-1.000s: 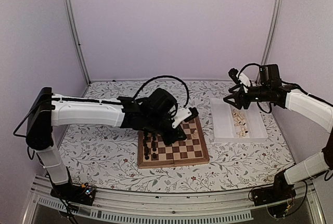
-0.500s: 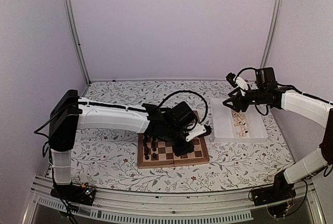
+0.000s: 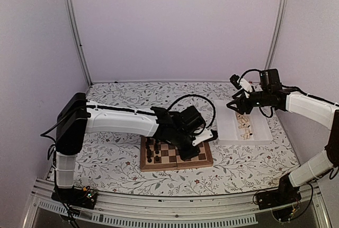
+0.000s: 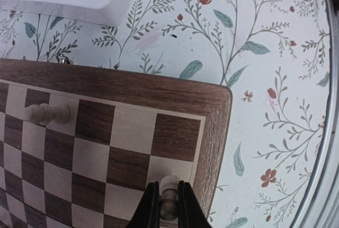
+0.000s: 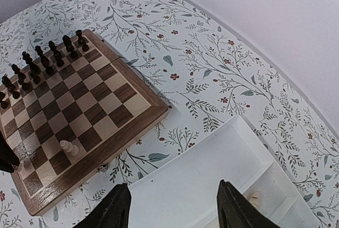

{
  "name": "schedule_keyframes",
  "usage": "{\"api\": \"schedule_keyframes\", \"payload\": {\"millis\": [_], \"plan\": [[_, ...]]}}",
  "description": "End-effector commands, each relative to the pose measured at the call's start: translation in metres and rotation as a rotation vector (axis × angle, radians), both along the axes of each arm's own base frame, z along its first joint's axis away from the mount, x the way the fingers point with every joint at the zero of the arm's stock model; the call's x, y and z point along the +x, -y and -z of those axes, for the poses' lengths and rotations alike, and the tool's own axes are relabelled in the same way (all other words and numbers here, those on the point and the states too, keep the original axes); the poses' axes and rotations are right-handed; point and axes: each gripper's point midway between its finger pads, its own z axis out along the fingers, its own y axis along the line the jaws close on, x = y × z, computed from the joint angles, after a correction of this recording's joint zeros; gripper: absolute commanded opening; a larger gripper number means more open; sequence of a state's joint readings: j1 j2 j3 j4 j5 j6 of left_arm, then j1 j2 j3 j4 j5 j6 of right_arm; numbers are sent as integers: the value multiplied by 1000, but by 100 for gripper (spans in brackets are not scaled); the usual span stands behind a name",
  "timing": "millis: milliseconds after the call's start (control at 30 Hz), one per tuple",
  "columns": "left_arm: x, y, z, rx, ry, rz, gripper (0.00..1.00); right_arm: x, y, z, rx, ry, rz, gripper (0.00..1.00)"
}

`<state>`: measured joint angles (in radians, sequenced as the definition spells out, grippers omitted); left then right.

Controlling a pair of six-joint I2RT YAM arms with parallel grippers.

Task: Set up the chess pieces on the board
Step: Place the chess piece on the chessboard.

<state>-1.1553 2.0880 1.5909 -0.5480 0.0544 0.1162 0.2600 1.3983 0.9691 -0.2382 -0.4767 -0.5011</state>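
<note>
Gripped by the left pincer point(image 4: 168, 209) at the corner of the board point(image 4: 213, 132), the pale chess piece point(image 4: 169, 184) may topple off its square if released tilted; the right pincer point(image 5: 175, 212) gapes empty.

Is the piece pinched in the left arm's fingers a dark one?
No, the piece between the left fingers is pale cream, at the corner square of the board.
</note>
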Motion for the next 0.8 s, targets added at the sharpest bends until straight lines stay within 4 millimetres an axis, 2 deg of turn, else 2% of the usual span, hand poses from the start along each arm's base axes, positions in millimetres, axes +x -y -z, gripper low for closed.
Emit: {"api": "schedule_keyframes", "payload": {"millis": [0, 400, 633, 767], "plan": [[-7, 5, 7, 30, 10, 25, 6, 1, 0, 5, -3, -4, -1, 59], [-7, 4, 17, 51, 0, 14, 13, 1, -1, 7, 0, -14, -7, 59], [-5, 5, 16, 50, 8, 4, 26, 1, -1, 8, 0, -16, -10, 59], [-5, 6, 14, 43, 6, -2, 29, 1, -1, 8, 0, -18, -10, 59]]}}
